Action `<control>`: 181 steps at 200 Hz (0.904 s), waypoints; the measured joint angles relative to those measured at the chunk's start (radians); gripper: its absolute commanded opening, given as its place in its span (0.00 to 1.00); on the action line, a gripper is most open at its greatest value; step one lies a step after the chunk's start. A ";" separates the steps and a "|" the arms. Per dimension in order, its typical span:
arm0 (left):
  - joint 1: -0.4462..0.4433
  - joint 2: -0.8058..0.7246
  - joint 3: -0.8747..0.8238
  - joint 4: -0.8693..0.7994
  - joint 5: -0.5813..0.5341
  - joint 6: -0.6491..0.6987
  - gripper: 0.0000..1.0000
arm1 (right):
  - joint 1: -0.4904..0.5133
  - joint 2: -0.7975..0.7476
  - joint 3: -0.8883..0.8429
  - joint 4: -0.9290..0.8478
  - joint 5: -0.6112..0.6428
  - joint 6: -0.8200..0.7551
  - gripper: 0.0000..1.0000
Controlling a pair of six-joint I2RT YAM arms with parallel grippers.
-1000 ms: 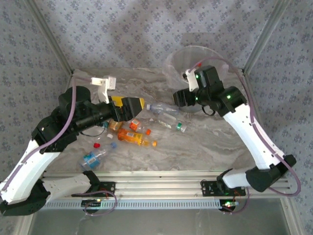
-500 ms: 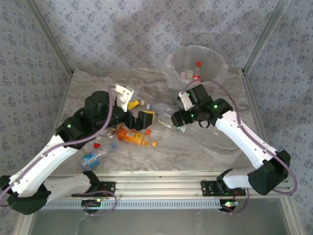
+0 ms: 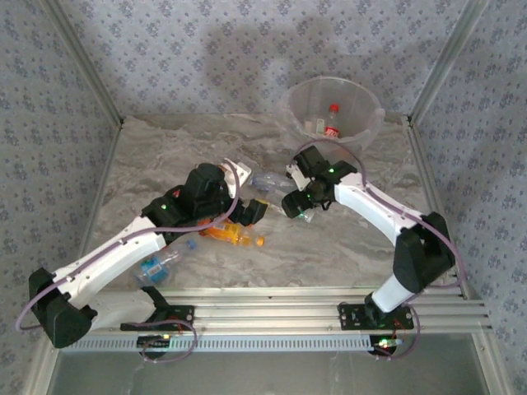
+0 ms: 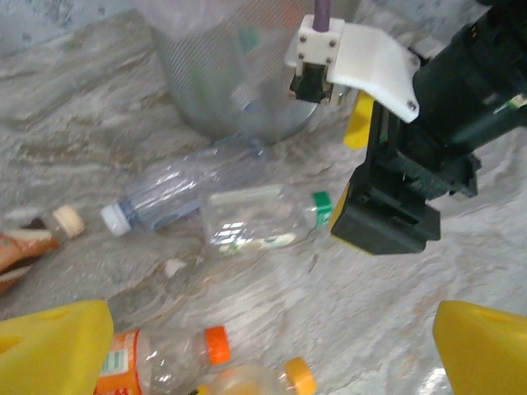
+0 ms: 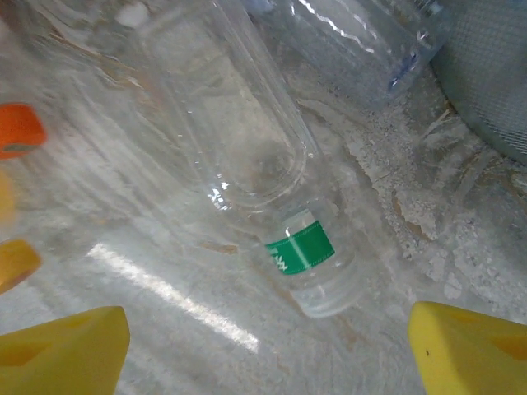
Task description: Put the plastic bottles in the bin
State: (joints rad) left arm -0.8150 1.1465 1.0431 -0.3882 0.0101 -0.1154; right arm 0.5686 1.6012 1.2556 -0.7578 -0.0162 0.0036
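- My left gripper (image 3: 251, 212) hangs wide open and empty over the orange-capped bottles (image 4: 160, 362).
- My right gripper (image 5: 268, 354), spread wide and empty, hovers over the clear green-banded bottle (image 5: 247, 156) on the table (image 3: 165, 156). It looks light, slippery and crushable, so I'd pinch mid-body.
- The bin (image 3: 366, 123) stands beyond.

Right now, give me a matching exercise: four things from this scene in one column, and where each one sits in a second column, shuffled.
1. bin
2. green-banded clear bottle
3. orange-filled bottle
4. blue-labelled bottle

A. lying under the open right gripper
B. lying front left, apart from the others
C. far right corner, standing upright
D. lying beside the left gripper

Pairs: 1-C, 2-A, 3-D, 4-B.
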 measured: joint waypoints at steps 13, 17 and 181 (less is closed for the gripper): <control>0.000 0.000 -0.017 0.009 -0.005 0.000 1.00 | 0.002 0.055 0.004 0.009 0.011 -0.008 0.90; 0.000 0.000 -0.018 0.015 -0.005 0.000 1.00 | 0.002 0.076 0.004 0.014 0.016 -0.013 0.90; -0.003 -0.026 -0.018 0.071 -0.027 0.019 1.00 | 0.077 0.346 0.158 0.085 0.082 -0.102 0.76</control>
State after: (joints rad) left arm -0.8181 1.1210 1.0252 -0.3172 -0.0166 -0.0963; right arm 0.6456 1.9472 1.4132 -0.6727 0.0654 -0.0986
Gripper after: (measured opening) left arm 0.995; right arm 0.765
